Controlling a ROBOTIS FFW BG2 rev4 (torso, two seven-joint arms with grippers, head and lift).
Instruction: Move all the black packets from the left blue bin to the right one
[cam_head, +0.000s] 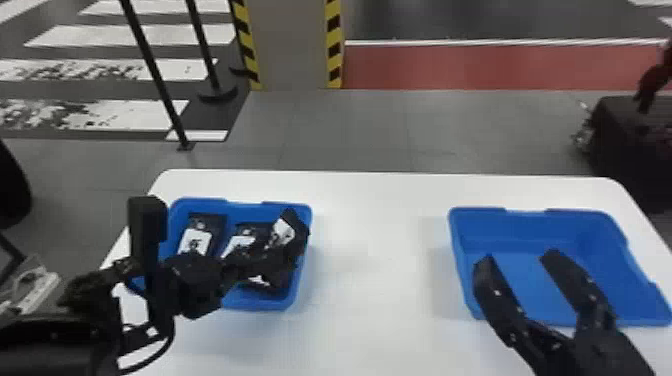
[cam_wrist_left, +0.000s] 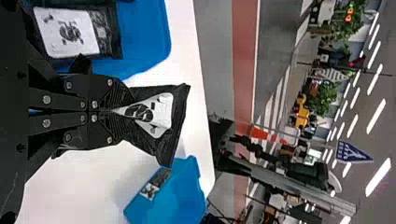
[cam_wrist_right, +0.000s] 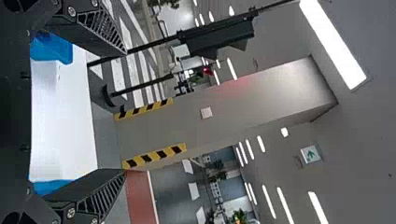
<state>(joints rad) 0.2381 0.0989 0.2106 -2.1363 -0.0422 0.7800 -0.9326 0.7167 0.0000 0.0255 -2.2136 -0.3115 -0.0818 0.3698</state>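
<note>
Over left bin (cam_head: 262, 303) | left arm (cam_head: 195, 285) slanted, jaws clamping packet (cam_wrist_left: 161, 112) | right arm (cam_head: 602, 347): jaws apart

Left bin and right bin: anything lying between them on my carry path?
Only bare white table lies between the left bin and the right bin; the head view shows that.

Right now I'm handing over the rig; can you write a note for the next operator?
Left claw: shut on a black packet, by the left blue bin's right side.
Right claw: open over the right blue bin, holding nothing.
Done: one packet gripped; I can't confirm any delivered.
To do: deliver it, then the others, at least two, in the left bin.
</note>
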